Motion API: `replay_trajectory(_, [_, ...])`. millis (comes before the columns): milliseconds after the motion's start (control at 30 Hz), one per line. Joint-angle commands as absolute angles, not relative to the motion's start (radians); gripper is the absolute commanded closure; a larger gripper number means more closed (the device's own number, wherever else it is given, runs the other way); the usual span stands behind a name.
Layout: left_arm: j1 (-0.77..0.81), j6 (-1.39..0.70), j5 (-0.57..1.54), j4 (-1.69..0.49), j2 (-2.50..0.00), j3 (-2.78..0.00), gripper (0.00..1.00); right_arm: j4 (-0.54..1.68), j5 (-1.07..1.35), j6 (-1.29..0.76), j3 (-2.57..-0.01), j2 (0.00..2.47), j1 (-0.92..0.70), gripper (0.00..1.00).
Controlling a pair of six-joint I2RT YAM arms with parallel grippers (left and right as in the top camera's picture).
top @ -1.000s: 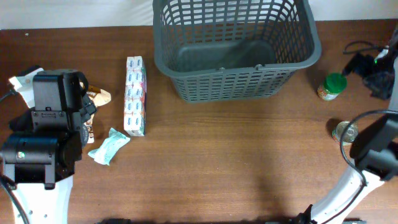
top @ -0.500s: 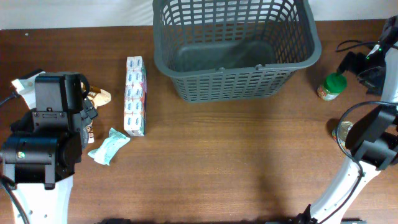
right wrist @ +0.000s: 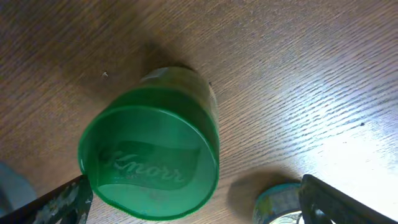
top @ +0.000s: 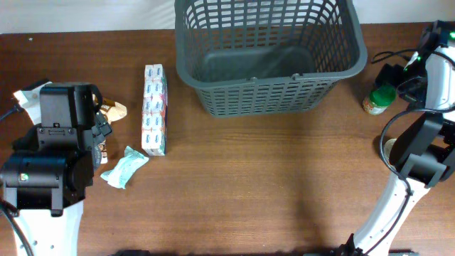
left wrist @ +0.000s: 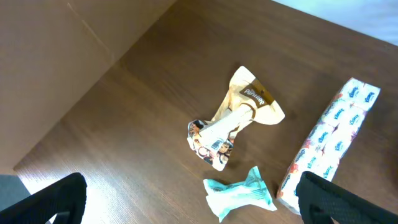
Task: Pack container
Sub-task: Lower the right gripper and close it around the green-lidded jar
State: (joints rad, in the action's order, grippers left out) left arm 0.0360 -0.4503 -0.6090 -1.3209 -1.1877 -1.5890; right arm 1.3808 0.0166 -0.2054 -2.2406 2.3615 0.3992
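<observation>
The container (top: 264, 77) is sitting upright at the far middle of the table (top: 270, 185), its open top facing up; the left pincer (left wrist: 189, 186) is hovering with its jaws spread wide, gripping nothing, over a crumpled wrapper (left wrist: 233, 124), a teal packet (left wrist: 239, 196) and a long pack of tissues (left wrist: 329, 143); the right pincer (right wrist: 193, 186) is hanging, equally wide and empty, over a green-lidded jar (right wrist: 152, 155), which is standing near a tin can (right wrist: 280, 202), to the right of the container.
</observation>
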Motion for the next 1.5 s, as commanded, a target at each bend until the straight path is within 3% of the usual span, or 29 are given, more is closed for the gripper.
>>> replay_trajectory(0, [0.03, -0.456, -0.605, -1.322, -1.19, -1.604, 0.0, 1.381, -0.013, -0.194, -2.252, 2.411, 0.392, 0.01])
replay_trajectory(1467, [0.03, -0.456, -0.605, -1.322, -1.19, -1.604, 0.01, 1.368, -0.012, -0.168, -2.223, 2.465, 0.392, 0.01])
